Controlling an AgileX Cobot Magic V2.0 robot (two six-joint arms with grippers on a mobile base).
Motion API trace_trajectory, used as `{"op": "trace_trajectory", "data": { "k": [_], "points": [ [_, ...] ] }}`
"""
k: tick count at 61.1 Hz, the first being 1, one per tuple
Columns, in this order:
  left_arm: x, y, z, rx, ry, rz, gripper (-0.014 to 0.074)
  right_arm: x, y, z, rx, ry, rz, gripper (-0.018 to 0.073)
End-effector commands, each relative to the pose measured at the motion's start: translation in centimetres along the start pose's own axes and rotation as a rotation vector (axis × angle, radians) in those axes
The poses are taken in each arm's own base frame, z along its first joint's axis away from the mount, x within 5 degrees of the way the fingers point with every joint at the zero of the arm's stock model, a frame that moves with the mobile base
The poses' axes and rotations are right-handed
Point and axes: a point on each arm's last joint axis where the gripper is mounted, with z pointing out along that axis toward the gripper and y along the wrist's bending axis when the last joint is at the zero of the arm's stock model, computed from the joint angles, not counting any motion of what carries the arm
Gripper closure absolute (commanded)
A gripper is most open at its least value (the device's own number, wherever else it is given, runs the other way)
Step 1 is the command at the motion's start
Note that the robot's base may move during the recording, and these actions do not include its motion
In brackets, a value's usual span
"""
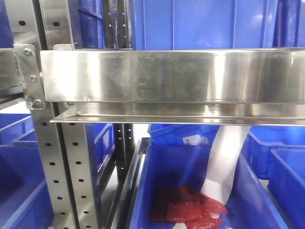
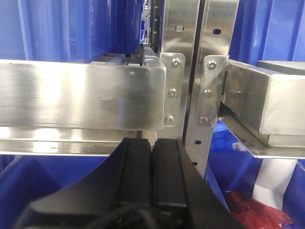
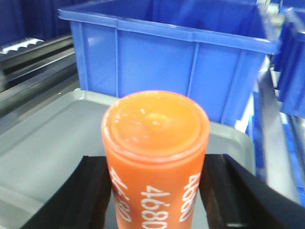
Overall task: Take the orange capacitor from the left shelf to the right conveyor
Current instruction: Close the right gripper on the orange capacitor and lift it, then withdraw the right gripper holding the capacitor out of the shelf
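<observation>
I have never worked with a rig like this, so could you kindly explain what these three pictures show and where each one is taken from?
This is a two-armed robot, and each picture comes from one of its cameras. The front camera looks at a shiny steel shelf on perforated uprights, with blue bins below; one holds red packets. The camera on the left wrist looks past the left gripper, whose black fingers are pressed together with nothing between them, at the same shelving. The camera on the right wrist shows the right gripper clamped on an orange capacitor printed "4680", held upright above a flat grey tray, with a blue bin behind. No conveyor is visible.
</observation>
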Motion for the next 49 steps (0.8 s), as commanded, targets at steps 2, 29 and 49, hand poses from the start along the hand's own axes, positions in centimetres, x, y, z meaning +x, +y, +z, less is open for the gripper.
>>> {"op": "trace_trajectory", "data": {
  "k": [2, 29, 49],
  "points": [
    [-1.0, 0.0, -0.1, 0.001, -0.103, -0.005, 0.0723, 0.1, -0.1, -3.2, 0.003, -0.137, -0.014, 0.0447],
    [-1.0, 0.0, -0.1, 0.001, -0.103, -0.005, 0.0723, 6.3, -0.3, -10.7, 0.007, -0.275, -0.010, 0.0447],
    [-1.0, 0.0, -0.1, 0.001, -0.103, -0.005, 0.0723, 6.4, -0.3, -11.7, 0.008, -0.315, -0.010, 0.0447]
  ]
}}
